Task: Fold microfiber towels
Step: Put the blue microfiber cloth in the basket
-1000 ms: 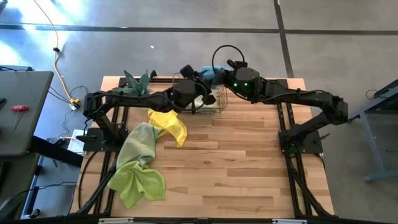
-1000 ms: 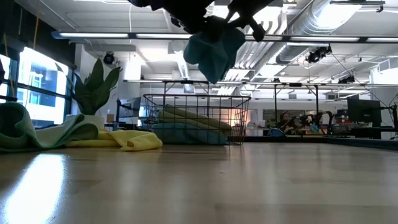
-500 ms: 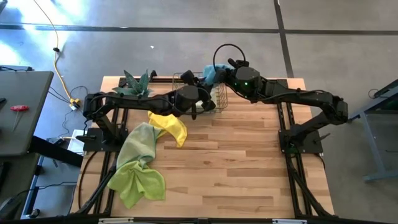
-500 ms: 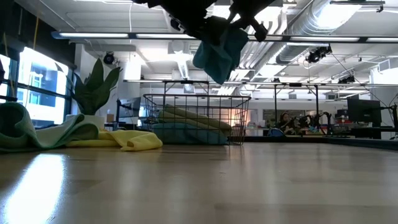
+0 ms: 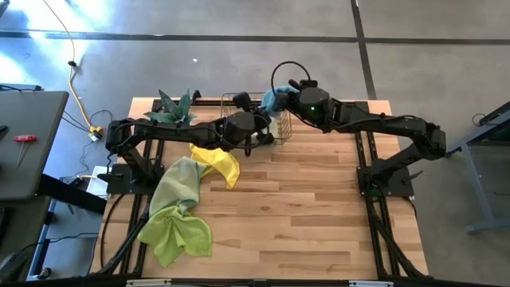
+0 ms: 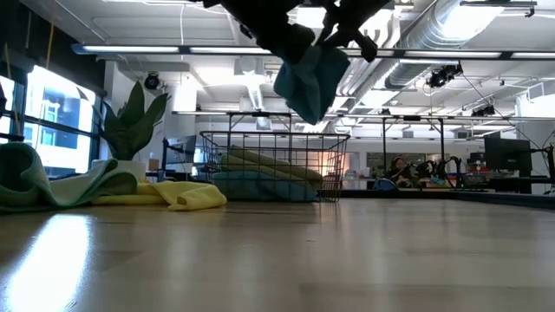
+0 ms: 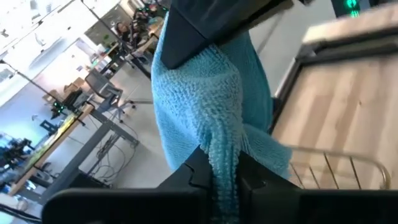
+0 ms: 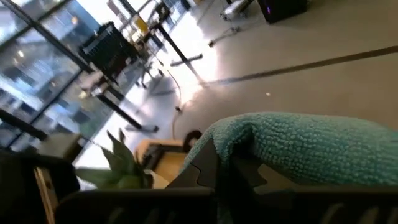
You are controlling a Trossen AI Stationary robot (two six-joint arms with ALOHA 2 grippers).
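Observation:
A light blue microfiber towel (image 6: 308,76) hangs bunched in the air above the wire basket (image 6: 269,165) at the table's far edge. Both grippers are shut on it: my right gripper (image 8: 227,174) at its top, my left gripper (image 7: 224,180) lower down. In the high view the towel (image 5: 275,99) shows between the two arms' ends. A yellow towel (image 5: 217,161), a pale sage one (image 5: 180,182) and a lime green one (image 5: 177,233) lie crumpled on the table's left part. My left gripper pinches a hanging fold of the blue towel (image 7: 222,158) between its two fingers, low on the cloth. The fingers come about level from the table's left. The cloth above them runs up to the other gripper. My right gripper pinches the towel's upper part (image 8: 239,146) between its two fingers, coming about level from the table's right. The towel drapes over and beyond the fingers and hangs below, clear of the basket and table.
The wire basket holds folded towels, blue and sage (image 6: 260,178). A spiky green potted plant (image 5: 175,107) stands at the far left. The table's near and right parts (image 5: 319,215) are bare wood. Black frame rails run along both sides.
My left gripper has closed on the hanging blue towel, and now has hold of it. The towel has stayed in the air over the basket, drawn a little toward the right and more bunched.

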